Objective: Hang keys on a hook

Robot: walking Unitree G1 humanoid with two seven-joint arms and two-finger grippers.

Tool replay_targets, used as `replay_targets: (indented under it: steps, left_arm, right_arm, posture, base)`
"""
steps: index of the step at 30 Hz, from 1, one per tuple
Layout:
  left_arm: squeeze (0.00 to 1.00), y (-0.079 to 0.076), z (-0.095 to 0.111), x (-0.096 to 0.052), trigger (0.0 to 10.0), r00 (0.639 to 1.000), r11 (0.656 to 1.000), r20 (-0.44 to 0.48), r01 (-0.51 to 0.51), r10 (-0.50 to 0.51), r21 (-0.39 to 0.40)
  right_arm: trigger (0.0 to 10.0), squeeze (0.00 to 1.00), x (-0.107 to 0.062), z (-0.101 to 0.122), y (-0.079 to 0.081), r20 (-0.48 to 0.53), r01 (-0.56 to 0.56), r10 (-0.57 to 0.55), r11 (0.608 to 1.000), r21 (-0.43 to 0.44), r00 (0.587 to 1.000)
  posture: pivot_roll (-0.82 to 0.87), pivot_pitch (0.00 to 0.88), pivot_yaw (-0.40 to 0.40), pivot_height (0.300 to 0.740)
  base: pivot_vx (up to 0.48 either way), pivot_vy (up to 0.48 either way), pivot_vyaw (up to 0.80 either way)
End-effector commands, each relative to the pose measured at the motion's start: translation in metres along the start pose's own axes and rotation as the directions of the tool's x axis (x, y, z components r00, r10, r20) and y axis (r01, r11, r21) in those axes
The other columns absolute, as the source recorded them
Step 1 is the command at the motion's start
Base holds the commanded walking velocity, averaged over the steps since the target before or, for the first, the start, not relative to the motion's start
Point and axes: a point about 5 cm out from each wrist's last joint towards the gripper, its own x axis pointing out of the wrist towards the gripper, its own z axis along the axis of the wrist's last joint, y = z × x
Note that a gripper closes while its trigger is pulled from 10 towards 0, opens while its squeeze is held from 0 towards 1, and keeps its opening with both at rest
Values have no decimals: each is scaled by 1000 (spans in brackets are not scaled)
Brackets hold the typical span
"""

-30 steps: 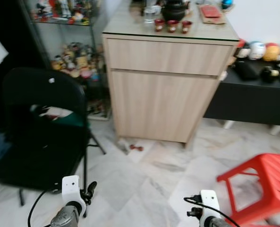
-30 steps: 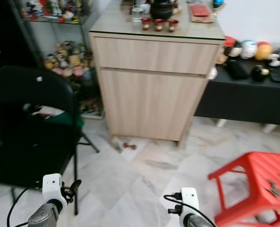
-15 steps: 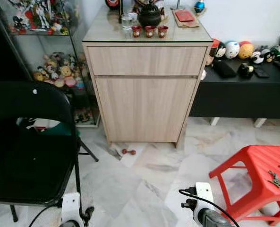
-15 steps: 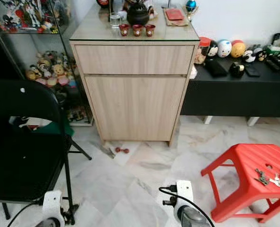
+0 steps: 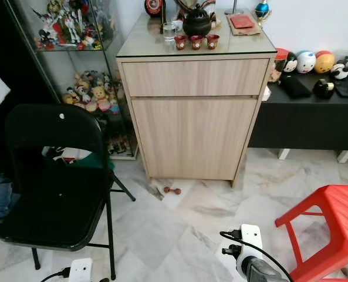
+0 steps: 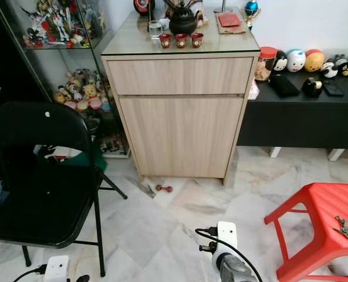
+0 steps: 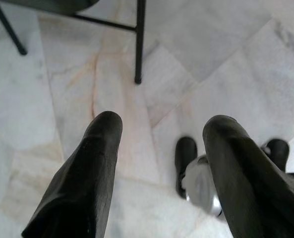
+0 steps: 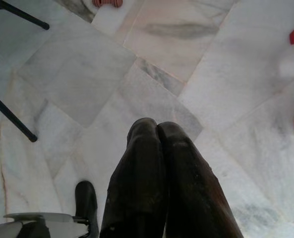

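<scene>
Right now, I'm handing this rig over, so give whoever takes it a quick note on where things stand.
Left gripper: open, empty, hanging over the marble floor.
Right gripper: shut, empty, also low over the floor.
Keys: lying on the red stool at the robot's right, untouched.
Done: nothing picked up yet.
Left: reach the stool, grasp the keys, find a hook and hang them.

Left end effector (image 7: 159, 131) hanging low, fingers spread, right end effector (image 8: 156, 129) low, fingers pressed together
</scene>
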Motion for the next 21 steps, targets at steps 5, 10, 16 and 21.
replay_targets:
  steps: [5,10,16,21]
  left_arm:
    - [0,6,-20,-7,10000,998,1000,-56,-10,10,-14]
    - [0,8,-22,-8,10000,999,1000,-43,-11,11,-5]
    - [0,14,-30,-12,10000,998,1000,-57,-23,24,12]
    - [0,11,-44,-17,10000,995,999,-85,-46,45,-17]
  right_arm:
    - [10000,0,-3,-20,-4,-51,38,-36,999,36,998]
    - [10000,0,-4,-29,-4,-62,60,-56,996,60,996]
    - [10000,0,-6,-41,-3,-82,57,-52,997,60,995]
    - [10000,0,-9,-53,-5,-115,64,-56,996,66,992]
  posture:
    - [106,0,44,740]
    - [132,0,32,740]
    - [158,0,4,740]
    - [188,0,-63,740]
  base:
    - [0,0,0]
    - [0,-194,0]
    - [0,-409,0]
    - [0,-403,0]
